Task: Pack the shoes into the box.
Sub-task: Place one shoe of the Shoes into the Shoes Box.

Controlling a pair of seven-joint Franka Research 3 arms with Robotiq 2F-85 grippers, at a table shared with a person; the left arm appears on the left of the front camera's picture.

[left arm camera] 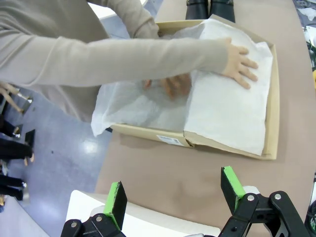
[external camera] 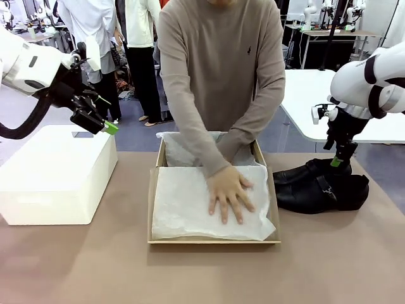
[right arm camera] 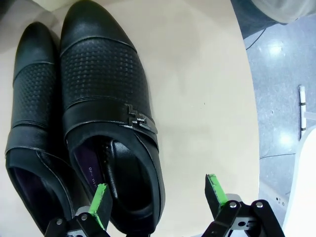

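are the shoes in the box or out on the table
Out. Both shoes lie side by side on the table, beside the box, where a person's hand presses white tissue paper.

The shoes (right arm camera: 103, 98) are glossy black, each with a dotted, perforated band across the vamp. The box (external camera: 215, 240) is tan-brown, its tissue paper (external camera: 183, 202) white. The tabletop (external camera: 95, 266) is dull brown, the bin (external camera: 57, 171) white, the person's sweater (external camera: 221, 76) beige.

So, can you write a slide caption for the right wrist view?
Open right hand hovers at the heel end of two black shoes lying side by side on the table.
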